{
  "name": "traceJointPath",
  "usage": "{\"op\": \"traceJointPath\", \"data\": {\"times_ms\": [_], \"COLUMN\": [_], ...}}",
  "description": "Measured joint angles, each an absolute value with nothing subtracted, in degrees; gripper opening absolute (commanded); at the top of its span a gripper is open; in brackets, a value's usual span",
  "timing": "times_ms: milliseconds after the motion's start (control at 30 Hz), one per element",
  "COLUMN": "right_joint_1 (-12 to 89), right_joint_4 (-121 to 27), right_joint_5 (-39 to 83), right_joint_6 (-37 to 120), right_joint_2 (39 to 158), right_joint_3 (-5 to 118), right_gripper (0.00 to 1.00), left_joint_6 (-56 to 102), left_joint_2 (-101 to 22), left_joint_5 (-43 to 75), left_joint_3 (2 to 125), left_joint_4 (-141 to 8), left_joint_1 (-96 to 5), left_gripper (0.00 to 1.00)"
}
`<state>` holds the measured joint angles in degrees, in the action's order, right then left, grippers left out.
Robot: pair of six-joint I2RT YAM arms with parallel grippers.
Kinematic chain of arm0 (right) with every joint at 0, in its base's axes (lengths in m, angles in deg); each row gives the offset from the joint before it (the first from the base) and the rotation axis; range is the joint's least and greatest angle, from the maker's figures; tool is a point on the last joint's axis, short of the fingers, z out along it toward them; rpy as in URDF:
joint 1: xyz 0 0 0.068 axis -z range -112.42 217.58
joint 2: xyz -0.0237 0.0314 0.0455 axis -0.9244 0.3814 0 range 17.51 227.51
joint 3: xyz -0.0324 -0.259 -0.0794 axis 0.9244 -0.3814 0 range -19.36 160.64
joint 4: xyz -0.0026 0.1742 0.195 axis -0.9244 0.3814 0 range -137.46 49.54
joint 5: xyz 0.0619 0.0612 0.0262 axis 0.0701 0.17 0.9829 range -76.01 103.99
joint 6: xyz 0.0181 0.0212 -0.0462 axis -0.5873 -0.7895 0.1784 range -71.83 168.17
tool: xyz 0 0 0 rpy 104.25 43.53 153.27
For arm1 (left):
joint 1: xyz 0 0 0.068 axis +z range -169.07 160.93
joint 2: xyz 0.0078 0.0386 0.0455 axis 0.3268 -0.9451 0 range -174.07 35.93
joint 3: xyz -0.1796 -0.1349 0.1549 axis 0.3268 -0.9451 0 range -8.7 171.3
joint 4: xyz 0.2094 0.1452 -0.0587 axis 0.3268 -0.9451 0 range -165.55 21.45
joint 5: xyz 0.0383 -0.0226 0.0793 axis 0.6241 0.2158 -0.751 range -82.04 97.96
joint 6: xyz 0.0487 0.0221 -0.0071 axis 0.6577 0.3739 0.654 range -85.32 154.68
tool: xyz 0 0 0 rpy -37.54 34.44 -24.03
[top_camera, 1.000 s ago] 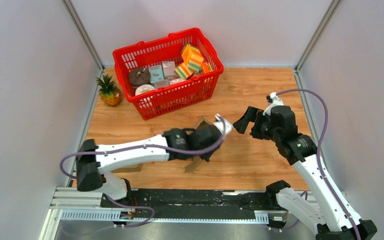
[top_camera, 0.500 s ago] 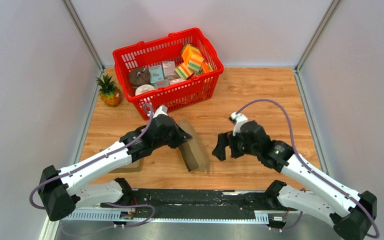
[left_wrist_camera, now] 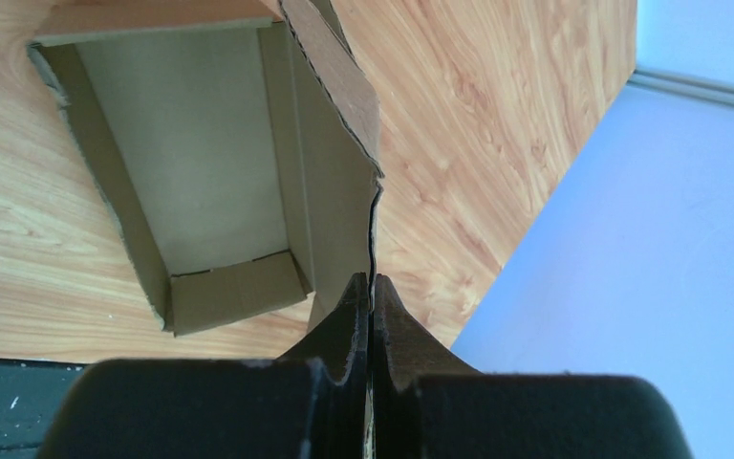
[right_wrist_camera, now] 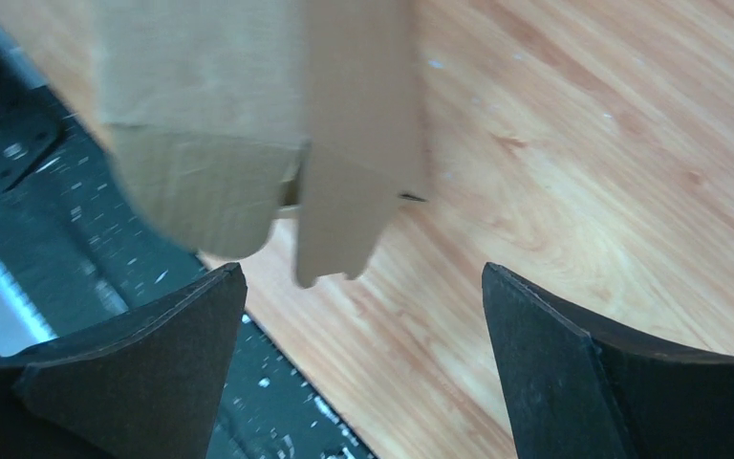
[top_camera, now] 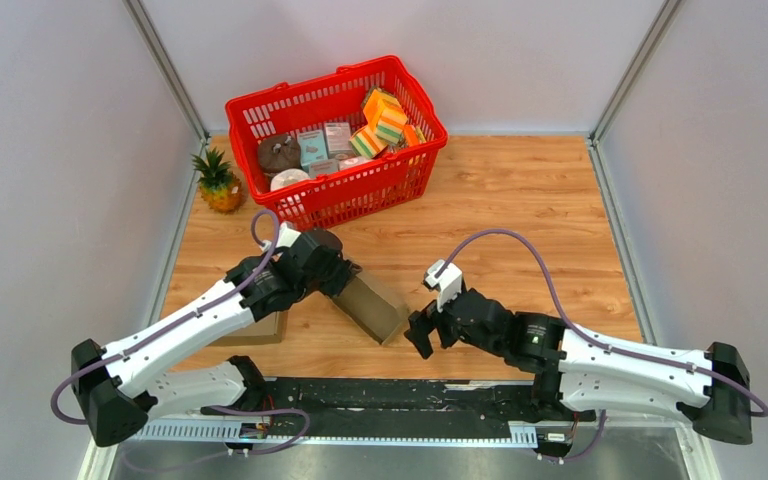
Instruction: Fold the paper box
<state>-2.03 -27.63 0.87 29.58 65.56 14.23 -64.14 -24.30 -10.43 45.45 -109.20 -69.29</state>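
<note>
The brown paper box point(top_camera: 370, 305) is held up over the wooden table between the two arms, partly folded, its open inside showing in the left wrist view point(left_wrist_camera: 191, 163). My left gripper point(top_camera: 338, 278) is shut on the edge of one of its flaps point(left_wrist_camera: 344, 182), at the box's far-left end. My right gripper point(top_camera: 418, 332) is open and empty, just right of the box's near end. In the right wrist view the box's end and a loose flap point(right_wrist_camera: 344, 210) hang just ahead of the open fingers point(right_wrist_camera: 153, 354).
A red basket point(top_camera: 352, 190) with several items stands at the back. A small pineapple point(top_camera: 218, 182) sits left of it. A flat brown cardboard piece point(top_camera: 255, 330) lies under the left arm. The black rail point(top_camera: 360, 395) runs along the table's near edge.
The left gripper has drawn back left with the box, turning it flatter. The right arm has swung down and left, low over the table, to the box's near end.
</note>
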Motion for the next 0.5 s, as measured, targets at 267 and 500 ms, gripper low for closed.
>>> {"op": "traceJointPath", "data": {"times_ms": [267, 500], "right_joint_1": [-2.05, -0.47], "right_joint_4": [-35.12, -43.01], "right_joint_5": [-7.9, -8.14], "right_joint_6": [31.08, 33.23], "right_joint_2": [72.23, 76.56], "right_joint_3": [13.18, 12.52], "right_gripper": [0.56, 0.32], "left_joint_6": [-65.83, -63.9], "left_joint_2": [-22.59, -21.79], "left_joint_5": [-12.55, -13.38], "left_joint_3": [44.6, 43.51], "left_joint_4": [-109.61, -109.33], "left_joint_1": [-69.22, -69.22], "left_gripper": [0.12, 0.65]}}
